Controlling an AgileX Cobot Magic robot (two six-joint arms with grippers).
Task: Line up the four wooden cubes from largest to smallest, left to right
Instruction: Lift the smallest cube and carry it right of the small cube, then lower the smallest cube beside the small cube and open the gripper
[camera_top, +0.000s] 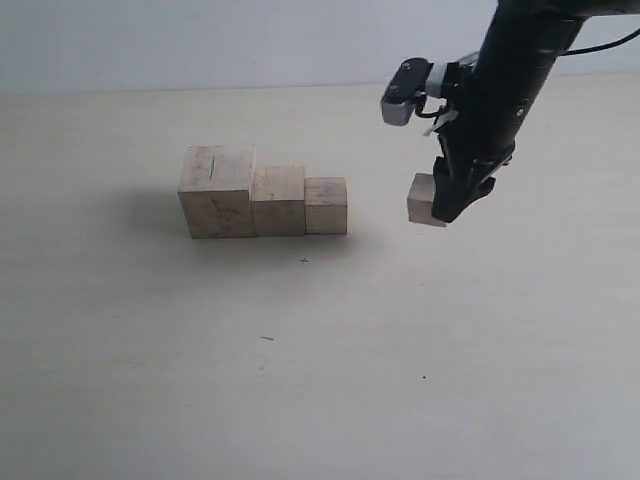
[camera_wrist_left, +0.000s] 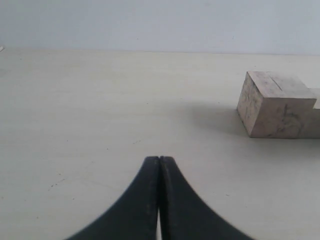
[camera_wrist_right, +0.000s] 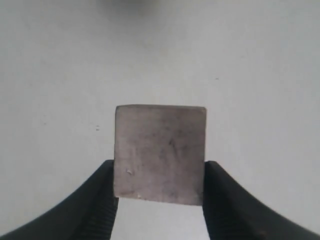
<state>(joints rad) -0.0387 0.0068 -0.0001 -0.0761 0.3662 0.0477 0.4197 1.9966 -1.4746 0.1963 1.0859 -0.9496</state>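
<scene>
A: What's getting lost for us here?
B: The right arm (camera_top: 510, 80) is running off the top right of the exterior frame. Its black fingers (camera_top: 458, 195) are covering the right side of the small cube (camera_top: 422, 198). I'm not making out whether that cube is touching the table or hanging just above it.
A: And the left wrist view?
B: It's cutting the row off at its right edge. The big cube (camera_wrist_left: 272, 105) is showing whole, with only a sliver of the second cube (camera_wrist_left: 316, 120) beyond it.
A: Surface?
B: A pale table (camera_top: 300, 350) with a few dark specks is meeting a plain light wall (camera_top: 200, 40) along the top of the frame. Left of centre, the big cube, second cube and third cube (camera_top: 325, 205) are sitting in a touching row, stepping down toward the right. A dark slit (camera_top: 212, 165) is showing on the big one's top.
A: The small cube?
B: It's sitting right of centre, apart from the third cube, with bare table between them.
A: The arms?
B: The right arm is leaning down from the upper right. The right gripper (camera_top: 447, 210) is pinching the small cube by two opposite sides, and its wrist view is showing a finger pressing each flank. The left gripper (camera_wrist_left: 159, 162) is pointing across bare table, its fingers pressed together with nothing between them.
</scene>
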